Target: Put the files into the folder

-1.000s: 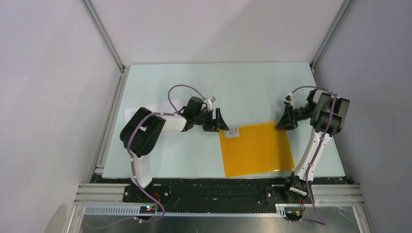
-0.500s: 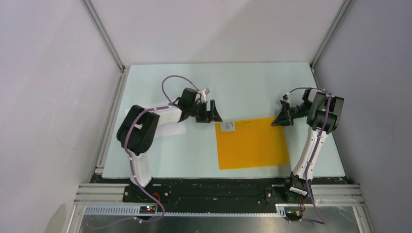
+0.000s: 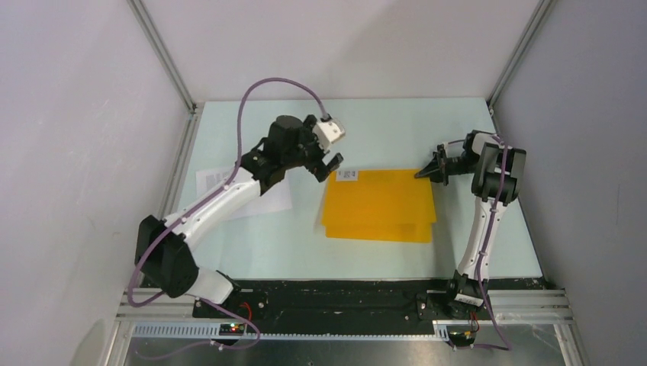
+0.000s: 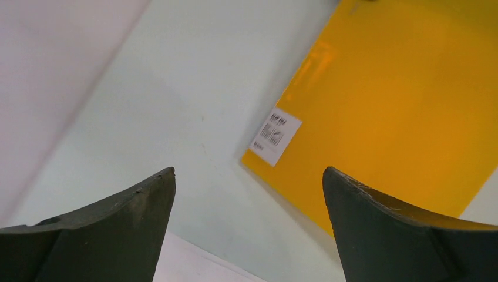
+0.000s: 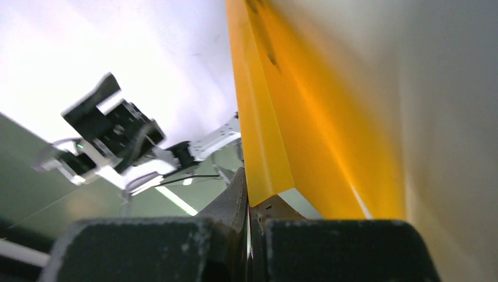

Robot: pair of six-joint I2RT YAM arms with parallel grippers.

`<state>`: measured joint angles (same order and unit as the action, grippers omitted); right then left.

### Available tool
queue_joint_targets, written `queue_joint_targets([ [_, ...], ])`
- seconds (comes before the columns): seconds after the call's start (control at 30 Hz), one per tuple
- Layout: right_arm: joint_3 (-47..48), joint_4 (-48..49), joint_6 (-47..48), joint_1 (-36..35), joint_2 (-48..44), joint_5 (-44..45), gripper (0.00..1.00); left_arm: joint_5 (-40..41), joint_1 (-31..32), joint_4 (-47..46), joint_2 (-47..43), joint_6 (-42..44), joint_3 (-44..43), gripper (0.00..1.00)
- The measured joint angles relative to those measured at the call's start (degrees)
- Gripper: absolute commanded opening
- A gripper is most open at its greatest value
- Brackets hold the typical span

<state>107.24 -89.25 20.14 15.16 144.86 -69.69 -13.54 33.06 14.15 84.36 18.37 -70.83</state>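
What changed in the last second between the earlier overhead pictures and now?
The flat orange-yellow folder slid leftward and away from the arm bases, the right gripper shut on its far right corner. The left gripper lifted, open, near the white label. The white printed paper sheets stayed put.

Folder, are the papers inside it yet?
Not yet. The right gripper pinches the folder cover's edge, holding it partly lifted. The left gripper hovers open and empty. The files lie outside, on the table, not yet picked up.
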Motion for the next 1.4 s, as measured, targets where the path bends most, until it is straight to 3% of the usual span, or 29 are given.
queue_joint_targets([
  [0.2,-1.5,4.6,-9.8,-2.8,-0.3,-10.3,0.0,0.4,7.6,-0.5,-2.0,15.1,1.5,0.98],
  [0.4,-8.0,22.5,-30.2,-2.9,-3.7,-20.3,0.0,-0.8,10.6,0.1,-1.7,21.9,4.7,0.96],
  [0.5,-8.3,30.1,-39.4,-3.2,-4.4,-20.3,0.0,-1.7,11.4,0.0,-1.6,24.6,5.9,0.97],
  [0.73,-10.2,40.0,-47.3,-3.8,-5.4,-20.3,0.0,1.4,12.7,-9.3,1.2,31.2,11.3,0.97],
  [0.87,-11.8,43.2,-48.7,-3.7,-6.0,-20.3,0.0,2.5,12.9,-11.6,1.9,33.8,12.1,0.71],
  [0.93,-12.2,44.4,-49.6,-3.7,-6.2,-20.3,0.0,3.4,13.1,-13.5,1.9,34.4,12.1,0.51],
  [0.97,-12.3,45.4,-50.4,-3.8,-6.3,-20.3,0.03,4.0,13.2,-14.7,1.9,34.8,12.1,0.33],
  [1.0,-12.5,46.8,-51.5,-3.8,-6.3,-20.3,0.08,4.3,13.3,-15.6,1.9,35.1,12.1,0.25],
  [1.03,-12.5,47.9,-52.3,-3.8,-6.3,-20.3,0.11,4.5,13.3,-16.4,1.9,35.4,12.1,0.11],
  [1.1,-12.8,50.3,-54.2,-3.8,-6.3,-20.3,0.21,4.5,13.3,-17.1,2.0,36.0,11.8,0.01],
  [1.2,-13.0,54.5,-57.3,-3.8,-6.3,-20.3,0.63,4.4,13.1,-17.9,2.5,37.2,10.8,0.0],
  [1.23,-13.1,55.7,-58.4,-3.8,-6.3,-20.3,0.89,4.4,13.0,-17.9,2.8,37.2,10.3,0.0],
  [1.3,-13.3,57.9,-60.3,-3.6,-6.4,-20.3,0.98,4.6,12.5,-17.7,3.6,37.0,8.8,0.0],
  [1.4,-13.9,61.2,-65.2,-3.0,-7.2,-20.2,0.99,5.3,11.4,-16.0,5.6,34.5,4.7,0.0],
])
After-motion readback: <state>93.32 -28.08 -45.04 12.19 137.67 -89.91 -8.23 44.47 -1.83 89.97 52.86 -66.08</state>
